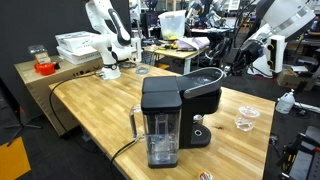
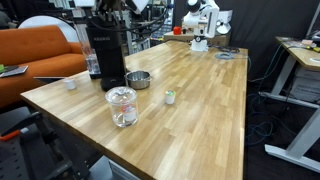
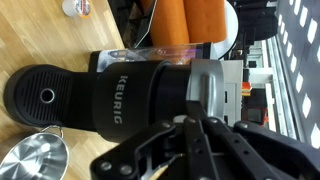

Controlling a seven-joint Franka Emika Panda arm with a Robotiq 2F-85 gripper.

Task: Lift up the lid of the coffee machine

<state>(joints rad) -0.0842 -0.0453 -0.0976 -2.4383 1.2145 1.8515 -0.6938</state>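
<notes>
The black coffee machine (image 1: 170, 110) stands on the wooden table, with its clear water tank toward the camera; it also shows in an exterior view (image 2: 105, 55) and fills the wrist view (image 3: 110, 100). Its lid (image 1: 203, 82) looks tilted, higher at the grey-banded front edge. In the wrist view the lid's grey edge (image 3: 205, 88) lies right at my fingertips. My gripper (image 3: 188, 120) is shut, with its tips against that edge and nothing visibly clamped between them. It is at the machine's lid in both exterior views (image 1: 232, 60) (image 2: 105, 12).
A metal bowl (image 2: 138, 78) sits beside the machine, and it also shows in the wrist view (image 3: 30, 160). A glass jar (image 2: 122, 105) and a small white cup (image 2: 170, 96) stand nearby. The black cord (image 1: 122, 150) and another white arm (image 1: 110, 40) share the table.
</notes>
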